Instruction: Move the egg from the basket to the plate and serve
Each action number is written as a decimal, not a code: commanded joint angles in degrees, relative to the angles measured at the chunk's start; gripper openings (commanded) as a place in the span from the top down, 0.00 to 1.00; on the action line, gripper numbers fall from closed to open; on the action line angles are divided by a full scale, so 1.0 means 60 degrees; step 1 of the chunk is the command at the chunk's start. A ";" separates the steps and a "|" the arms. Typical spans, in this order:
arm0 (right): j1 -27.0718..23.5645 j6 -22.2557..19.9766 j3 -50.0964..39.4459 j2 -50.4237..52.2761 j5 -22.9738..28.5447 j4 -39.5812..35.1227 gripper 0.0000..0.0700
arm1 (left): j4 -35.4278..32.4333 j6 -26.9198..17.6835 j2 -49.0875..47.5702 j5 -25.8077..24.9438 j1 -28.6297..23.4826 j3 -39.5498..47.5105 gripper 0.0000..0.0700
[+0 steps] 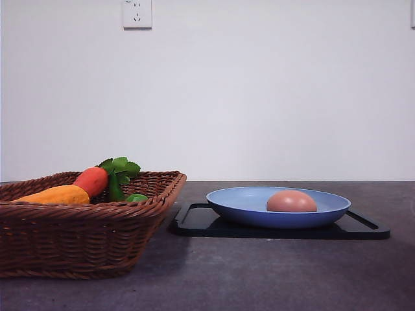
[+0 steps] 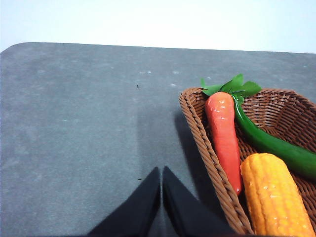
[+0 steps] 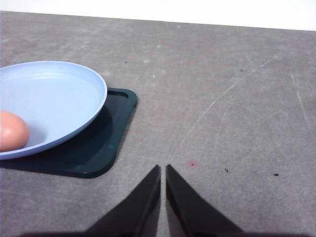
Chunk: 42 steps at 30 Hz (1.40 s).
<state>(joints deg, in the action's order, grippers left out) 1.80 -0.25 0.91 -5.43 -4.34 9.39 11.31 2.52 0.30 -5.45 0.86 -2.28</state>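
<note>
The reddish-brown egg (image 1: 292,201) lies in the light blue plate (image 1: 240,201), right of the plate's middle; the right wrist view catches the egg (image 3: 12,131) at the edge of the plate (image 3: 59,94). The plate rests on a black tray (image 1: 201,223). The wicker basket (image 1: 84,240) stands to the left, egg-free. My left gripper (image 2: 161,170) is shut with nothing in it, over bare table just outside the basket's (image 2: 200,143) rim. My right gripper (image 3: 163,169) is shut and empty, over the table beside the tray's (image 3: 98,148) corner.
In the basket lie an orange-red carrot (image 2: 223,133) with green leaves, a yellow corn cob (image 2: 274,195) and a green cucumber-like vegetable (image 2: 276,145). A white wall with a socket (image 1: 137,13) stands behind the table. Grey tabletop (image 3: 237,98) spreads beyond the tray.
</note>
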 commanded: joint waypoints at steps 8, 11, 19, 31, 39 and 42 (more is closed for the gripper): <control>0.0000 -0.0036 -0.0051 -0.0004 0.0022 -0.0098 1.00 | 0.0117 0.0025 -0.0018 0.0011 -0.0018 0.0211 1.00; 0.0000 -0.0036 -0.0051 -0.0004 0.0022 -0.0098 1.00 | 0.0117 0.0025 -0.0018 0.0011 -0.0018 0.0211 1.00; 0.0000 -0.0036 -0.0051 -0.0004 0.0022 -0.0098 1.00 | 0.0117 0.0022 -0.0018 0.0011 -0.0018 0.0211 1.00; 0.0000 -0.0036 -0.0051 -0.0004 0.0022 -0.0098 1.00 | 0.0117 0.0022 -0.0018 0.0011 -0.0018 0.0211 1.00; 0.0000 -0.0036 -0.0051 -0.0004 0.0025 -0.0098 1.00 | 0.0117 0.0025 -0.0018 0.0011 -0.0018 0.0211 1.00; 0.0000 -0.0036 -0.0051 -0.0004 0.0022 -0.0098 1.00 | 0.0117 0.0025 -0.0018 0.0011 -0.0018 0.0211 1.00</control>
<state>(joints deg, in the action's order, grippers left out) 1.83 -0.25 0.91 -5.43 -4.34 9.37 11.31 2.52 0.30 -5.45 0.86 -2.28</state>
